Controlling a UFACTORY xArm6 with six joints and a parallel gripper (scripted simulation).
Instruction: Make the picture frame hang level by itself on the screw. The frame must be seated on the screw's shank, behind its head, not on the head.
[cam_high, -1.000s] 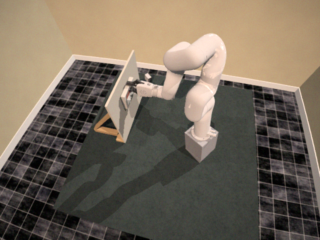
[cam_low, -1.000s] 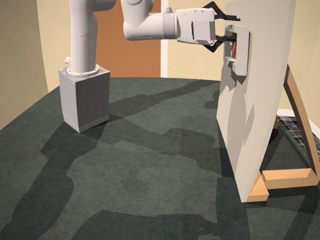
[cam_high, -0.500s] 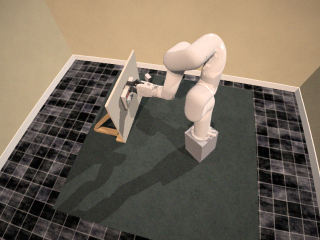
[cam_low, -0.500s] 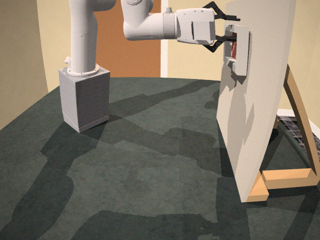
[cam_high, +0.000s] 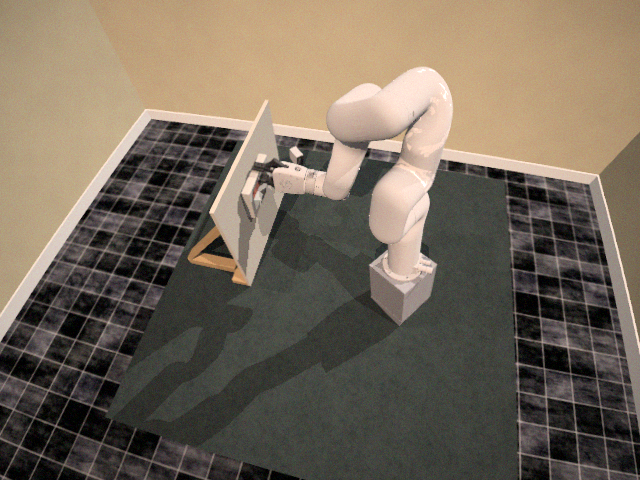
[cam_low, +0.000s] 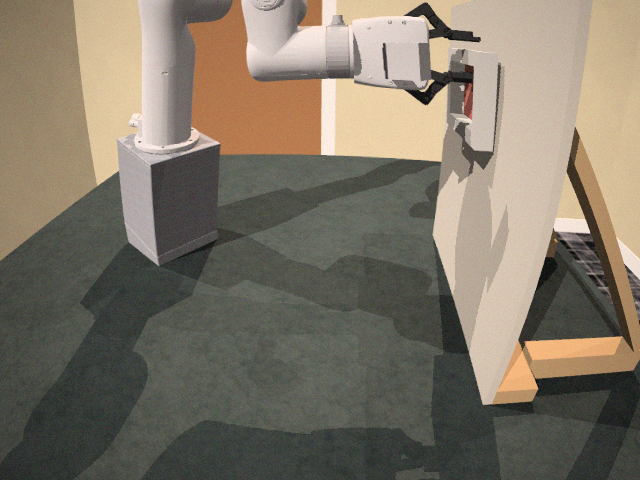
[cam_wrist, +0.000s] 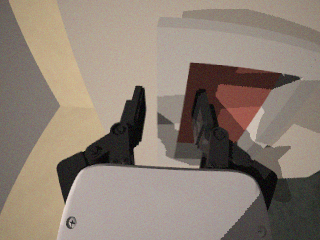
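Observation:
The white picture frame (cam_low: 473, 98) with a red inner panel sits against the upright pale wall board (cam_low: 511, 180), high up. It also shows in the overhead view (cam_high: 253, 188) and the wrist view (cam_wrist: 227, 107). My gripper (cam_low: 467, 57) is open and straddles one bar of the frame. One finger is outside the frame's edge and the other is in front of the red opening (cam_wrist: 230, 103). There is a gap between the fingers and the bar. The screw is hidden behind the frame, and I cannot tell how the frame sits on it.
The board leans on a wooden brace (cam_low: 584, 356) behind it. The arm's grey base block (cam_low: 165, 198) stands on the dark green mat. Tiled floor and low white skirting surround the mat.

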